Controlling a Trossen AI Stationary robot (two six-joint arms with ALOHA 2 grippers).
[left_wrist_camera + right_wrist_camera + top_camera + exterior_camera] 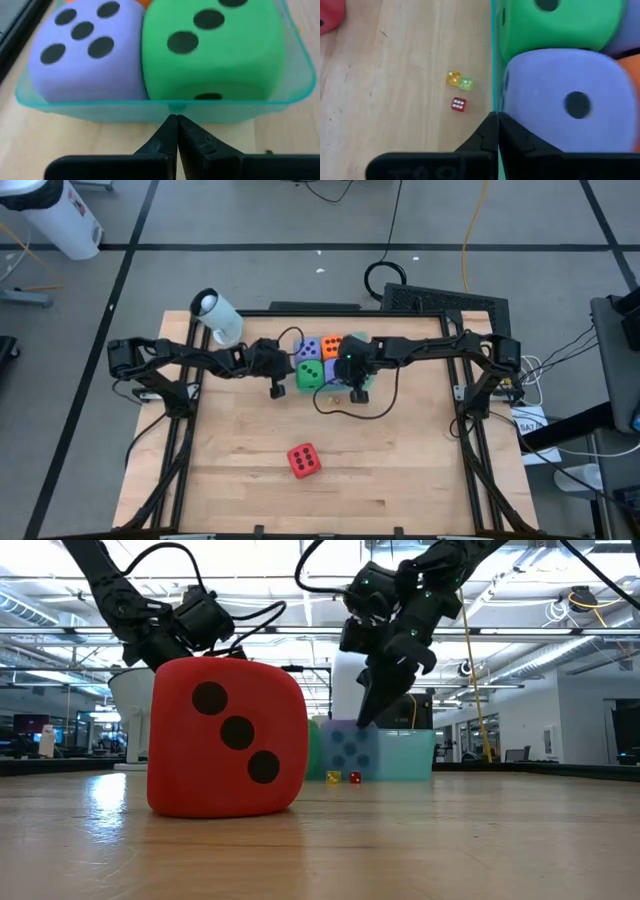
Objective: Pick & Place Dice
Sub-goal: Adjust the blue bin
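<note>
Four dice are sitting in the teal tray (362, 392) at upper centre of the high view: a purple die (308, 347), the orange die (331, 345), the green die (310, 373) and a second purple die (560, 105). The red die (304, 460) is lying alone on the surface (400, 460), lower centre, apparently the last big one left. The left claw (275, 390) and the right claw (357, 393) are both pinched closed, holding nothing, beside the tray.

floor (250, 220): grey, crossed by dark tape lines
worktop (320, 430): light wood planks, black frame
ceiling (520, 580): exposed beams, bright strip lights
far room: open hall, glass partitions
cables (470, 230): trailing on floor
</note>
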